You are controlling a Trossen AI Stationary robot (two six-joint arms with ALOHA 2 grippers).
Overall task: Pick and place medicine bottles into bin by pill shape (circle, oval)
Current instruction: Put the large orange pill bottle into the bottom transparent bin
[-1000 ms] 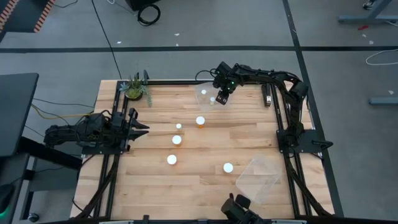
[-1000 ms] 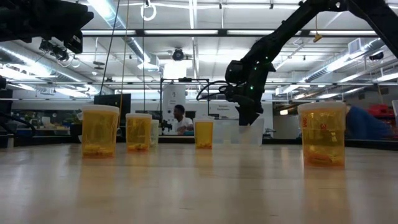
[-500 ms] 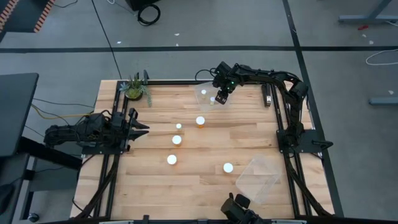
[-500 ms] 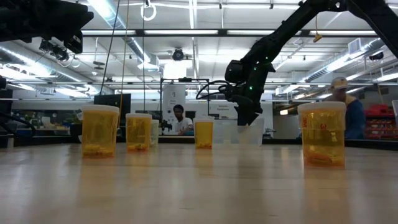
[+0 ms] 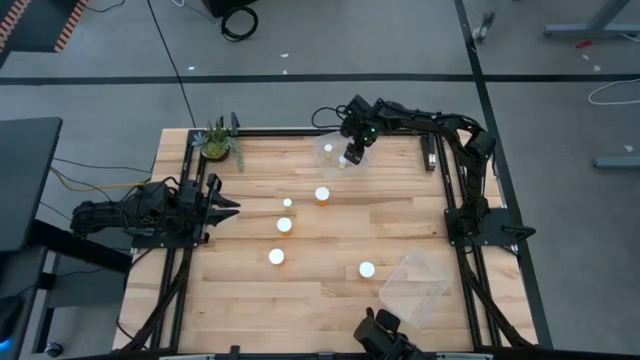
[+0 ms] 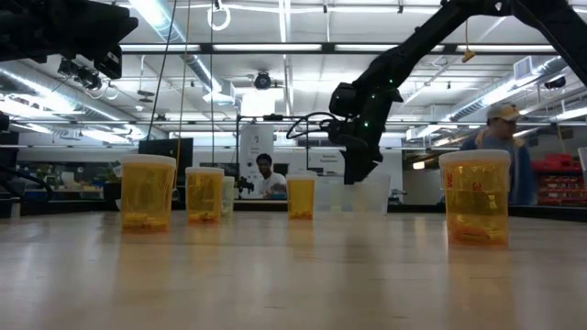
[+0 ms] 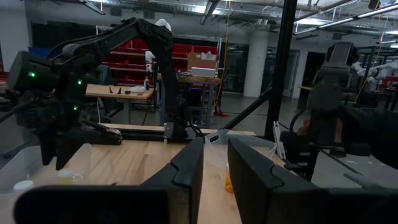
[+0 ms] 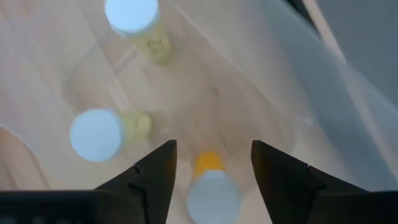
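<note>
Right gripper (image 5: 349, 156), fingers spread, hangs over the clear bin (image 5: 336, 152) at the desk's far edge; bottles (image 8: 211, 186) stand inside. Five medicine bottles (image 5: 322, 194) stand mid-desk. Left gripper (image 5: 225, 204), left edge: jaws slightly apart, empty.

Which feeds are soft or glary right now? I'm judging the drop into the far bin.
Right wrist view: the right pincer stands open over the clear bin; the three bottles inside look soft, caps blown to white. Low view: ceiling lights glare, so the arm reads as a silhouette. Left wrist view: dim, its own fingers blurred. High view: evenly lit, caps shine as white dots.
</note>
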